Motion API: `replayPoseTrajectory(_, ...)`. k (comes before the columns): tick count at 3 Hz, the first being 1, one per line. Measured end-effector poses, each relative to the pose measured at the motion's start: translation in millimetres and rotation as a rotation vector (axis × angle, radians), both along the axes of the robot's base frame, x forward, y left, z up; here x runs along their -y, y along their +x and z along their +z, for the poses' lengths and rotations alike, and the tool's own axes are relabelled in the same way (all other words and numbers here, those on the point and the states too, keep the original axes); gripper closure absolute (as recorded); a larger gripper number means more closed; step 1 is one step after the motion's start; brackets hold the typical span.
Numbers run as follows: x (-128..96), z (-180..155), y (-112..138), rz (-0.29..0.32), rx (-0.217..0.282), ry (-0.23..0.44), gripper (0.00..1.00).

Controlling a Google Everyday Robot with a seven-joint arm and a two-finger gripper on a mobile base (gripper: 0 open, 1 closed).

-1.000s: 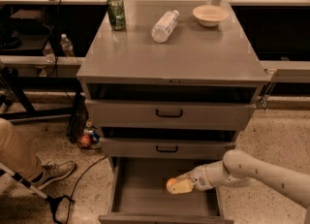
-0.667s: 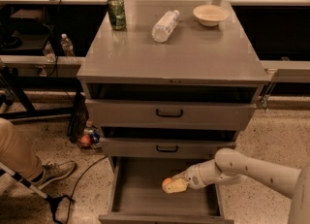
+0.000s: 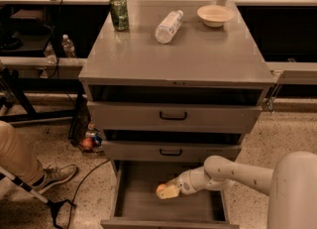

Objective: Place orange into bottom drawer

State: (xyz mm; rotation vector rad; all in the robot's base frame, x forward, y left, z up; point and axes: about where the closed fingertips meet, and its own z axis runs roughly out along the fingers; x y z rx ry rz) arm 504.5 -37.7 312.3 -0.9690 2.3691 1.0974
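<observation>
The bottom drawer (image 3: 133, 204) of the grey cabinet is pulled open, and its plain grey inside shows. My gripper (image 3: 166, 191) reaches in from the right over the middle of the drawer. It is shut on the orange (image 3: 160, 190), which shows as a small round orange shape at the fingertips, low above the drawer floor. My pale arm (image 3: 233, 172) crosses the drawer's right wall.
The two upper drawers with black handles (image 3: 173, 116) are shut. On the cabinet top stand a green can (image 3: 119, 13), a lying plastic bottle (image 3: 168, 26) and a beige bowl (image 3: 214, 15). A person's leg and shoe (image 3: 53, 176), cables and a small reddish ball (image 3: 87, 143) are on the floor at left.
My gripper has moved a little to the left with the orange, further over the middle of the open bottom drawer. Nothing else has moved.
</observation>
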Motion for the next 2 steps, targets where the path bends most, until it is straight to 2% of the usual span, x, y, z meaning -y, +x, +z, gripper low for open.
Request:
replayPoseTrajectory(1, -1.3, -0.5, 0.0, -0.001, 0.002, 0.002, 1.0)
replayPoseTrajectory(2, -3.8, -9.0, 9.4, -0.018, 0.058, 0.035, 1.0)
